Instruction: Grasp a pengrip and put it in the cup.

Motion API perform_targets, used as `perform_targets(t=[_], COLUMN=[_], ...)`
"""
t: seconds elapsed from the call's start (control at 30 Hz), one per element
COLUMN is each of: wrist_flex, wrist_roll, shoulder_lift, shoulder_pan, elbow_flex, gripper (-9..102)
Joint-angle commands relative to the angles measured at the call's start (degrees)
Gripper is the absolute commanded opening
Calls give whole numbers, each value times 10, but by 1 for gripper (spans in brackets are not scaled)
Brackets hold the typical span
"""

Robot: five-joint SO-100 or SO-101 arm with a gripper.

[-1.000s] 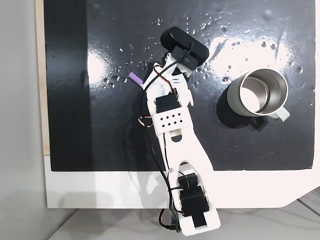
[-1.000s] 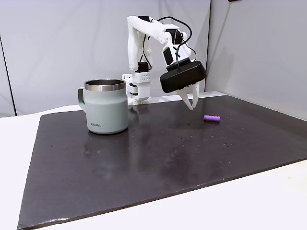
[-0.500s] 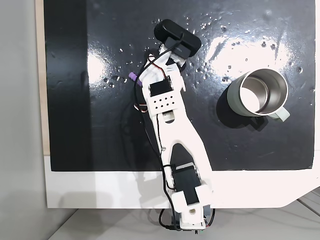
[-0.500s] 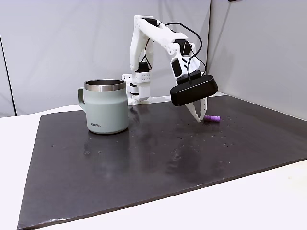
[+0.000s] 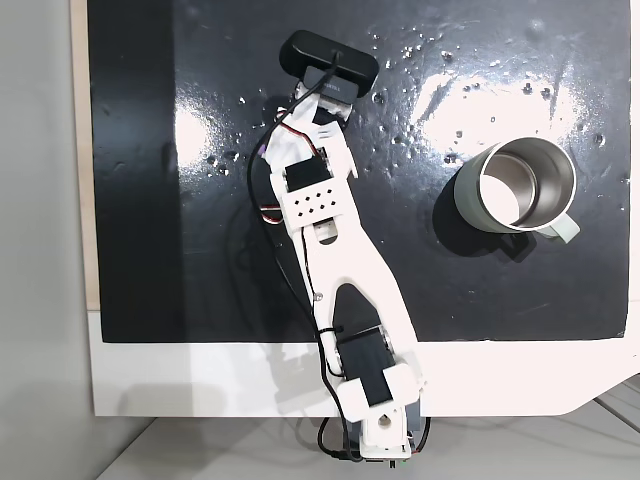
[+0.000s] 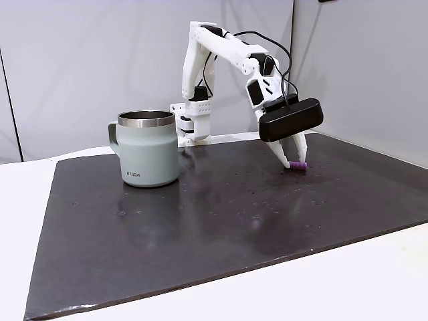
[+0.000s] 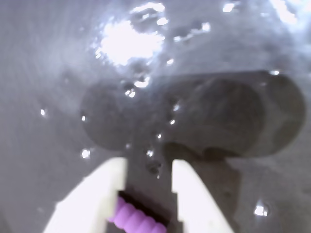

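Fingers of the white two-finger gripper (image 7: 148, 167) stand spread around the small ribbed light-purple pengrip (image 7: 137, 217), lying on the black mat (image 6: 200, 214). Closing should be slow and centred, so the soft piece does not roll; the grey-green steel cup (image 6: 145, 148) stands well apart.

White arm (image 5: 340, 270) reaches from its base at the bottom edge up across the black mat (image 5: 500, 290), angled toward upper left. Black camera housing (image 5: 328, 58) sits at its far end, covering the end effector's tips. Sliver of purple pengrip (image 5: 261, 152) peeks out at the arm's left edge. Cup (image 5: 515, 187) stands well apart on the right, steel inside showing, handle pointing lower right. White desk (image 5: 200, 380) below the mat.
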Motion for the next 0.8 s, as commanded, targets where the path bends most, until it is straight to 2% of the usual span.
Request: perform_targets(t=[0.0, 0.4, 0.77], wrist_flex=[15, 29, 100], wrist_roll=[-38, -150, -263], shoulder_lift=[31, 64, 78], shoulder_pan=[-7, -43, -74], elbow_flex=[-33, -24, -27], gripper=[19, 26, 31])
